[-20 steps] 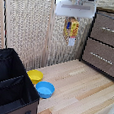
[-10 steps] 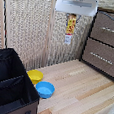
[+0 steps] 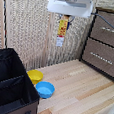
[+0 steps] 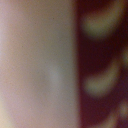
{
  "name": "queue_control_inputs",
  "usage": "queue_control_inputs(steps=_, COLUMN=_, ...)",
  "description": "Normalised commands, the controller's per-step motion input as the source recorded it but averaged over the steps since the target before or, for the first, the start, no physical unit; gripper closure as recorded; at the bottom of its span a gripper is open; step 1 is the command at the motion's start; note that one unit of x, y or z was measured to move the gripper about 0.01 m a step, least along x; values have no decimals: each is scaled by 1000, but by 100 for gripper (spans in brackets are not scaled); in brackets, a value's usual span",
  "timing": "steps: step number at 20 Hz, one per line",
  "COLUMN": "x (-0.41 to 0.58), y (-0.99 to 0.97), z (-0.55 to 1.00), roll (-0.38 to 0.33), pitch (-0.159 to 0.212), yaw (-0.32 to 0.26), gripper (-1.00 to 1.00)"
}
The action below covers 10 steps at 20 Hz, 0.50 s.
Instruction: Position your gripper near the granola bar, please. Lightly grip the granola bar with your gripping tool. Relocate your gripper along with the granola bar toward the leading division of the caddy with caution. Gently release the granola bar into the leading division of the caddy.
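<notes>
Pale wooden floor (image 3: 84, 91) backed by a woven reed wall (image 3: 31, 25), with brown drawer cabinet (image 3: 107, 43) on the exterior view's right.

Black caddy (image 3: 9, 88) in the lower corner on the exterior view's left, upright walls, one divider visible; nearer compartment, taken as the leading division of the caddy (image 3: 6, 95), open from above and apparently unoccupied.

White gripper (image 3: 66, 15) high near the upper frame edge, pointing straight down, well apart from the caddy and clear of everything on the floor. Granola bar (image 3: 62, 29) hanging vertically beneath, long axis upright, upper end pinched between the fingers, lower end free in mid-air before the reed wall. Wrist view blurred beyond use: pale surface beside a dark red patterned one, presumably the box held close to the lens.

Yellow bowl (image 3: 35, 76) and blue bowl (image 3: 44, 89) touching or nearly so, on the floor just beside the caddy's wall.

Step in hand, by judgement: carrying toward the caddy. Best done by keeping height during the traverse toward the exterior view's left, passing above the bowls and the caddy rim, holding the bar vertical to fit between wall and divider, descending only once centred over the nearer compartment, then parting the fingers low inside. Risk: swing or slip of a lightly held box.
</notes>
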Motion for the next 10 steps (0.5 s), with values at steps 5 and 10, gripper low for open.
queue_control_inputs(steps=5, x=3, y=814, z=-200, roll=-9, pitch=0, yaw=-160, gripper=100)
queue_control_inputs(steps=10, x=0, y=823, z=-182, roll=-4, pitch=-7, yaw=-153, gripper=100)
